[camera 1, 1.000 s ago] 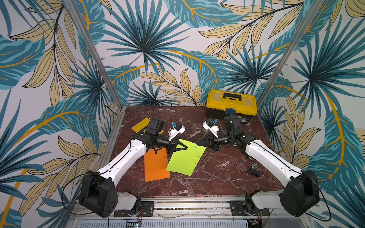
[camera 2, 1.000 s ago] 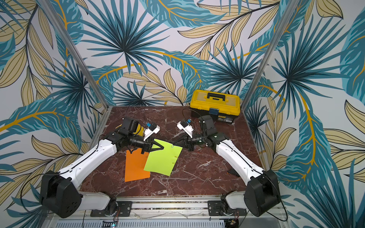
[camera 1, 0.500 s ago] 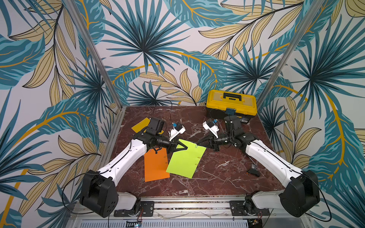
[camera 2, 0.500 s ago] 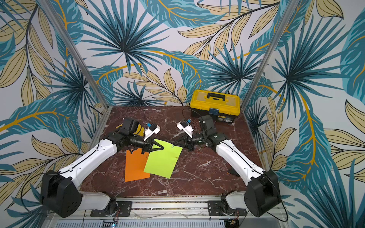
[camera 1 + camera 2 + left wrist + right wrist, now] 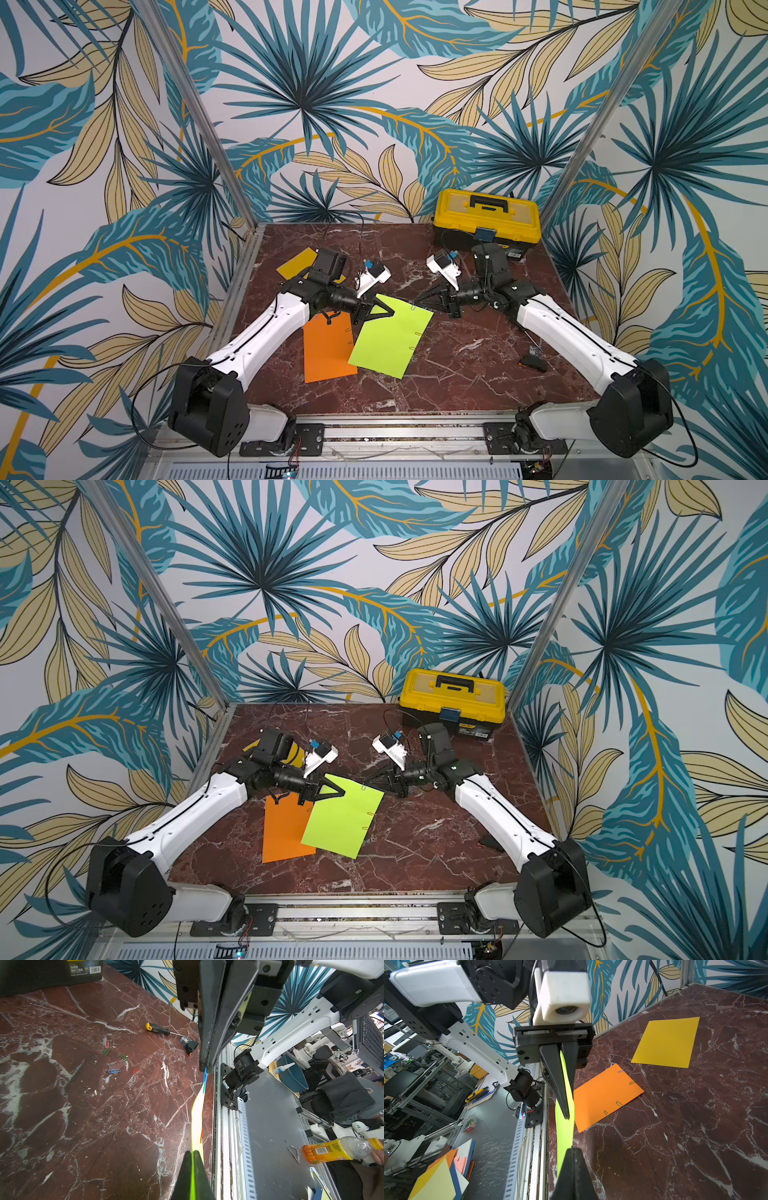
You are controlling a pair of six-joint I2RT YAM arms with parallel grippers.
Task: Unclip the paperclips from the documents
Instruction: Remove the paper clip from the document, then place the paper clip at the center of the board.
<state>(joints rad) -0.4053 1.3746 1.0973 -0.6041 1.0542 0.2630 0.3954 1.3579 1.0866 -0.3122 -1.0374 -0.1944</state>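
Left tool (image 5: 388, 311) clenched on the lime green paper sheet (image 5: 390, 345), right tool (image 5: 419, 303) pinching its blue wire paperclip (image 5: 204, 1080): a skewed pull could tear the corner.

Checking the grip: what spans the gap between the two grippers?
The green sheet, seen edge-on in the left wrist view, runs from the left gripper to the blue paperclip pinched by the right gripper.
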